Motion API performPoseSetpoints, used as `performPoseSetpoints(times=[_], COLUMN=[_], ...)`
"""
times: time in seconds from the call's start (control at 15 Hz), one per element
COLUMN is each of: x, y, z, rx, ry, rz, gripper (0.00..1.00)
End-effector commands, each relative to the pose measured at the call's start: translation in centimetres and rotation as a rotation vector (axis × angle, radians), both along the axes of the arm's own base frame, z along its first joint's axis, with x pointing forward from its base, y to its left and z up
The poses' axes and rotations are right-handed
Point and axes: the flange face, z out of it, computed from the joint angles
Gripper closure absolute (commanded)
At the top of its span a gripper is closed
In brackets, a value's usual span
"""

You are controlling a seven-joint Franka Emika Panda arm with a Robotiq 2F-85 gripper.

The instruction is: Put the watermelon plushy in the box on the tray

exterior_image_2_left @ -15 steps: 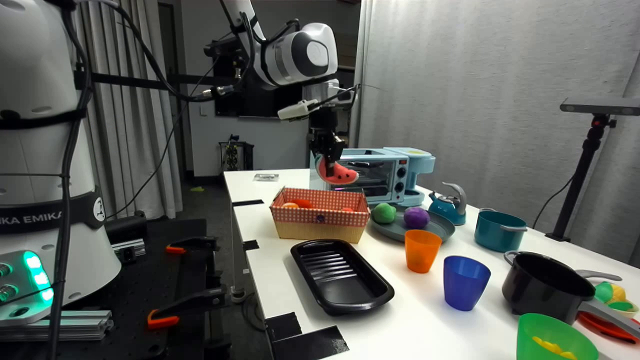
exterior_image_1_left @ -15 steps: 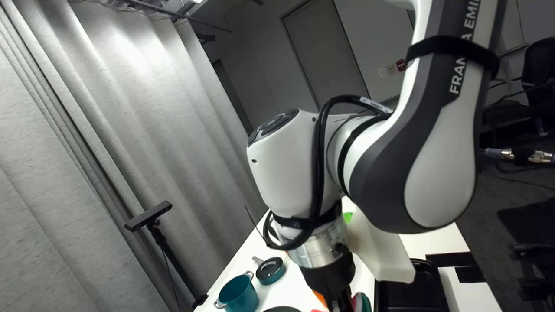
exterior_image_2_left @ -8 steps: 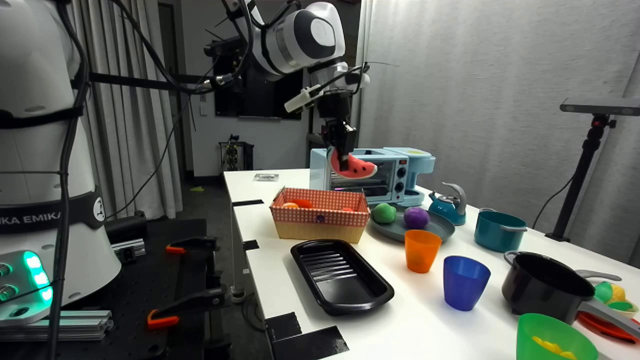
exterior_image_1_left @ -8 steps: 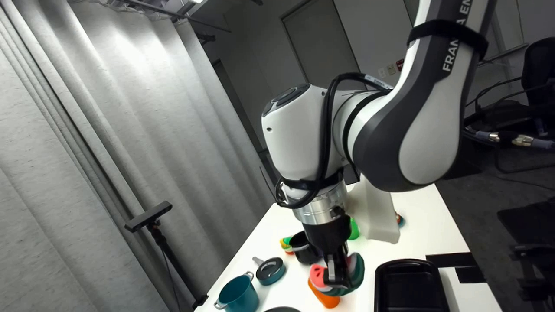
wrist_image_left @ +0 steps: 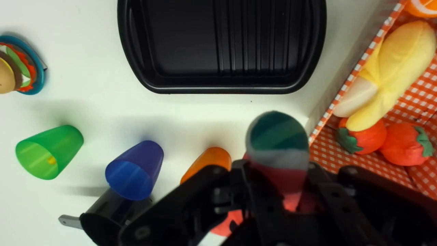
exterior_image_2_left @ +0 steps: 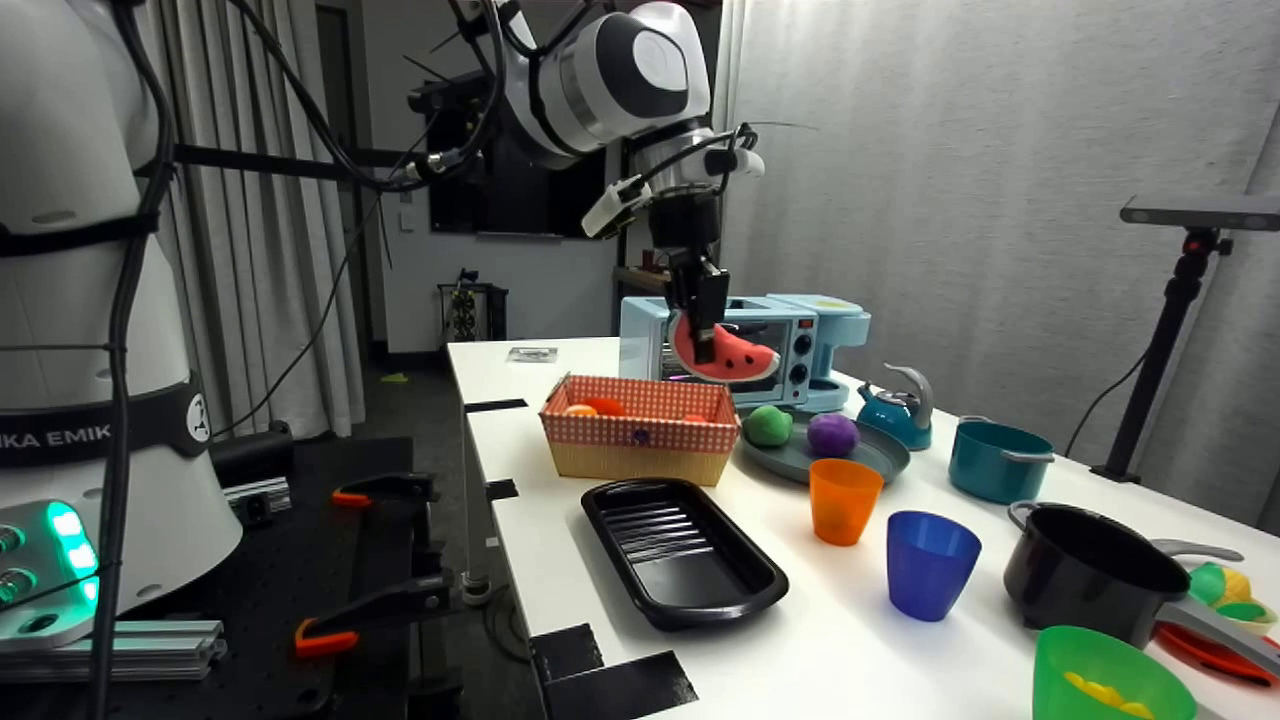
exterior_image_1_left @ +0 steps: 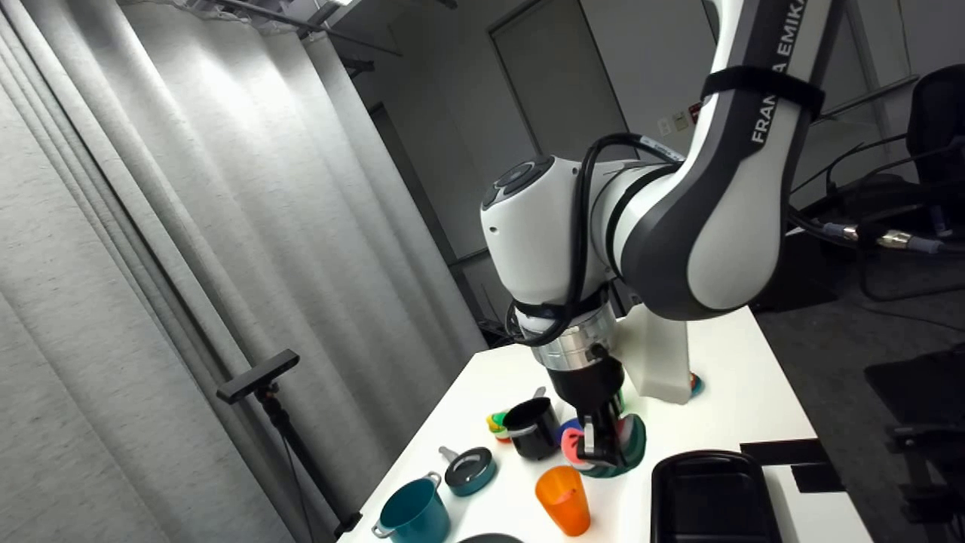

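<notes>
The watermelon plushy [exterior_image_2_left: 740, 358] is a red slice with black seeds and a green rind. My gripper [exterior_image_2_left: 703, 345] is shut on it and holds it above the table, in front of the oven. In an exterior view the plushy [exterior_image_1_left: 637, 445] hangs left of the tray [exterior_image_1_left: 712, 490]. In the wrist view the plushy [wrist_image_left: 278, 131] stands between the fingers. The box [exterior_image_2_left: 640, 450], red checked with a straw-coloured base, stands beside the black tray [exterior_image_2_left: 690, 575]. In the wrist view the box rim [wrist_image_left: 355, 73] is right of the gripper and the tray [wrist_image_left: 184, 41] is above it.
The box holds a banana plushy [wrist_image_left: 403, 58] and tomatoes [wrist_image_left: 403, 145]. An orange cup [exterior_image_2_left: 843, 505], blue cup [exterior_image_2_left: 930, 570], green cup [exterior_image_2_left: 1105, 675] and black pot [exterior_image_2_left: 1080, 570] stand nearby. A grey plate [exterior_image_2_left: 880, 460] with toys and a light-blue oven [exterior_image_2_left: 818, 320] stand behind.
My gripper has moved with the plushy, rightward in both exterior views and up the picture in one of them. The plushy stays held. The box and tray have not moved.
</notes>
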Motion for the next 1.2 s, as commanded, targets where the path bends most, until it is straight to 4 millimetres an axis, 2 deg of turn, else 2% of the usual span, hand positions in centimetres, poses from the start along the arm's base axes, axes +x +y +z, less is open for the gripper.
performPoseSetpoints(times=[0.0, 0.53, 1.13], x=[-0.8, -3.7, -5.1], y=[-1.5, -2.7, -3.0], z=[-0.5, -2.4, -3.9], rx=[-0.02, -0.025, -0.031], ry=[-0.007, 0.038, 0.061], rz=[-0.06, -0.124, -0.166], gripper=[0.97, 0.97, 0.97])
